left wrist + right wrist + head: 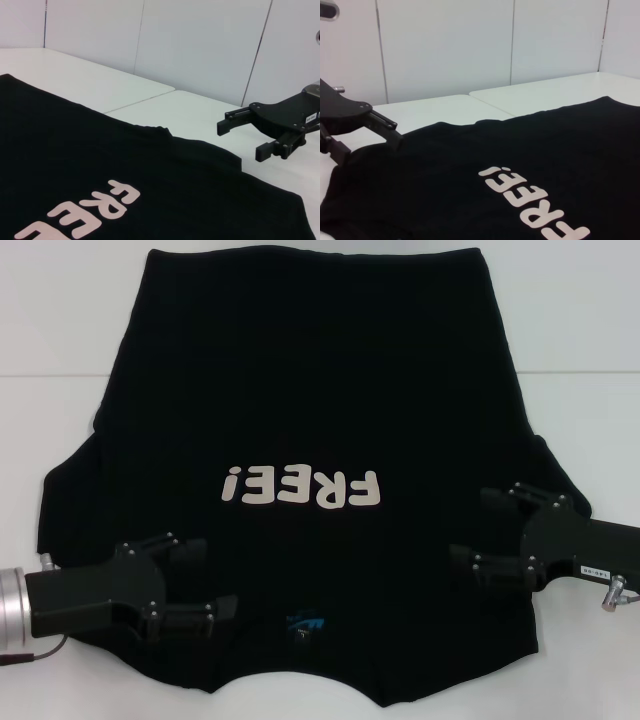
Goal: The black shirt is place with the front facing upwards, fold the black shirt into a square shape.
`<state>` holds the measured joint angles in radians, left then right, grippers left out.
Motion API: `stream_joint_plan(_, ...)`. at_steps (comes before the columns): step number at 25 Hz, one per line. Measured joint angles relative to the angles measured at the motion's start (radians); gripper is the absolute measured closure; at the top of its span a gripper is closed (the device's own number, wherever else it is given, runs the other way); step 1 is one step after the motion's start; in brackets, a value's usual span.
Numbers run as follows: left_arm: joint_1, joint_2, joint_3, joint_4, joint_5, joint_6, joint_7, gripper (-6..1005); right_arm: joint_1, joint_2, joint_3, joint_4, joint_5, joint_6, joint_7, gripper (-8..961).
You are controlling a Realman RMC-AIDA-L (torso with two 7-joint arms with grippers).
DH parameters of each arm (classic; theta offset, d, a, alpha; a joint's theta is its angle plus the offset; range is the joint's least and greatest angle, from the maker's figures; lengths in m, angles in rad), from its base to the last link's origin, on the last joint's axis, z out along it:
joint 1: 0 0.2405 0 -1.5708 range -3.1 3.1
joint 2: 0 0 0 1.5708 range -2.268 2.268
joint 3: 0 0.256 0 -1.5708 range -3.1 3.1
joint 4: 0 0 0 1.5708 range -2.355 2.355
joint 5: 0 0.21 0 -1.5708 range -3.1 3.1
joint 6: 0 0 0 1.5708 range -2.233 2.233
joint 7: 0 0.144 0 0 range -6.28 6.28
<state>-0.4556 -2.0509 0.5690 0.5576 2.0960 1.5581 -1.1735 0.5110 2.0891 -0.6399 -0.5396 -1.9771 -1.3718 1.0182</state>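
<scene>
The large, plain black soft-fabric T-shirt (320, 420) lay spread flat, front up, on the white table (580, 320), covering most of the head view. Its white "FREE!" lettering (302, 487) sat near the centre, reading upside down from the robot's side, and the small blue neck label (305, 623) lay at about 6 o'clock from the lettering, close to the robot. The hem ran along the far edge at 12 o'clock, and the sleeves spread out toward 9 and 3 o'clock.

The left gripper (208, 578), black and hard, hovered over the shirt's near shoulder area at roughly 8 o'clock from the lettering, its two fingers apart and pointing inward toward the label with nothing between them. The right gripper (476, 530), also black, was at about 4 o'clock from the lettering, over the opposite shoulder area, its fingers likewise spread apart and empty, pointing inward. Whether either touched the cloth could not be told from the head view.

In the left wrist view the right gripper (240, 139) showed beyond the shirt's edge with its fingers parted above the table. In the right wrist view part of the left gripper (370, 132) showed over the shirt's far side.
</scene>
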Motion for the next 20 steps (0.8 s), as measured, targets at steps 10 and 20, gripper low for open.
stream_joint_plan(10, -0.004, -0.001, 0.0, 0.0, 0.003, -0.01, -0.001, 78, 0.002, 0.001, -0.004, 0.007, 0.0, 0.004, 0.001, 26)
stream_joint_plan(20, -0.028, 0.036, -0.17, 0.001, -0.004, -0.093, -0.44, 92, 0.011, 0.001, 0.0, 0.008, 0.0, 0.004, 0.006, 26)
